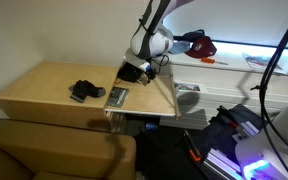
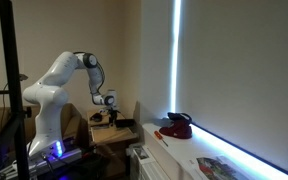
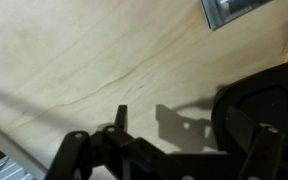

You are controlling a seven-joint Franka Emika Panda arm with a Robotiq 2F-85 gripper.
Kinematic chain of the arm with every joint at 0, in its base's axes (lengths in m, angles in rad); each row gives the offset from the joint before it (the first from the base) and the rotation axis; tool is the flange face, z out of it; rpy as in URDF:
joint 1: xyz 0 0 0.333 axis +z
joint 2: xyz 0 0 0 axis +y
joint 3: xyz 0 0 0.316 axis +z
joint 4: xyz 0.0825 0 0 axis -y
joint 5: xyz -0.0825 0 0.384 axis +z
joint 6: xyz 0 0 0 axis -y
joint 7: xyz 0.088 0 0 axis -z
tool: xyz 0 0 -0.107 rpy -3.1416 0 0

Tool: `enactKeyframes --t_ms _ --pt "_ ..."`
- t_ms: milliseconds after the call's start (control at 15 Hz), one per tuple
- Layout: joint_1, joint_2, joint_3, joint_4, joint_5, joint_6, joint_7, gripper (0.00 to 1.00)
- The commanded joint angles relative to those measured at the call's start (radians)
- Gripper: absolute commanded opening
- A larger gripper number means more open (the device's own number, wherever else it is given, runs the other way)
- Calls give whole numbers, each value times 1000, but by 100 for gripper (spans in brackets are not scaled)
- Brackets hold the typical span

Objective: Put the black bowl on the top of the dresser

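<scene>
1. Count: one black bowl [image 3: 234, 95], one lumpy black item [image 1: 81, 91], one flat grey item [image 1: 117, 96], and one gripper [image 1: 134, 70], all at one table [image 1: 44, 85].
2. The black bowl is at the jaws, over the table's wood near the grey item.
3. Its rim looks roundish, and I cannot tell a long axis.
4. The jaws are apart, not clamped on the rim.
</scene>
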Motion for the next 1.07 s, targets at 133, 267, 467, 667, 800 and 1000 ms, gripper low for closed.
enactKeyframes --t_ms 133,267,467,667,800,1000 --pt "-20 101 18 99 153 106 7 100" --pt "5 86 -6 78 153 85 -10 100" --pt "6 94 -8 88 156 84 -9 100" --pt "3 109 6 101 153 88 -24 100" --pt "12 108 6 110 147 94 -34 100" --pt "22 115 7 124 145 73 -46 100"
